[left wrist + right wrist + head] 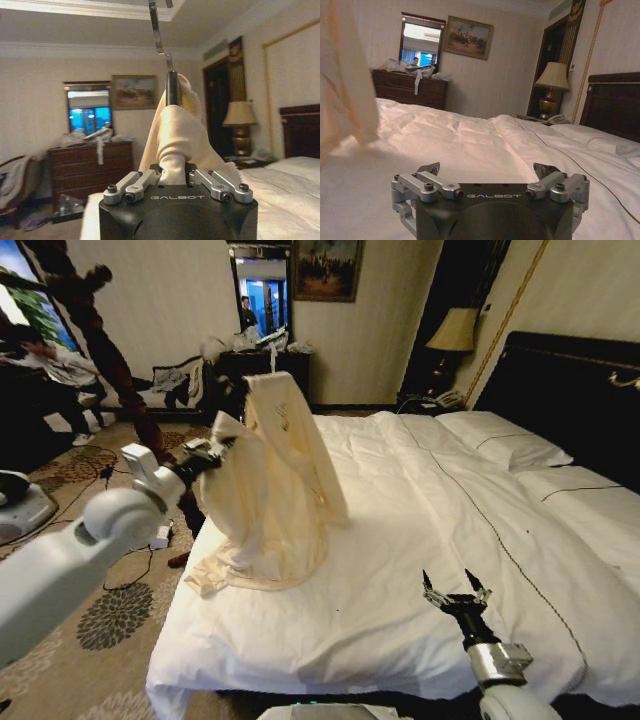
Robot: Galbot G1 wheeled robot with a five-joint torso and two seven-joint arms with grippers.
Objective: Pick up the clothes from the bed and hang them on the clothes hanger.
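The left hand (pixel 215 455) is held above the left edge of the bed (pixel 450 540), and its fingers are clamped on a fold of the shirt (pixel 275 490). In the left wrist view the cream fabric (pixel 175 145) is seen bunched between the two finger assemblies, directly in front of the hand. The shirt is draped over the black hanger (pixel 172 87), whose upper end stands just beyond the hand, with the thin wire hook (pixel 157 30) rising above it. The upper part of the shirt is lifted clear of the bed; its lower hem is seen resting on the white duvet below the hand.

The right hand (pixel 455 592) is positioned low over the near part of the bed, well apart from the shirt, with its fingers spread apart and nothing between them. In the right wrist view the duvet (pixel 470 145) extends ahead of the open fingers (pixel 432 169), and an edge of the cream shirt (pixel 345 85) hangs to one side. Pillows (pixel 505 445) lie at the right side of the bed against the dark headboard (pixel 575 390).
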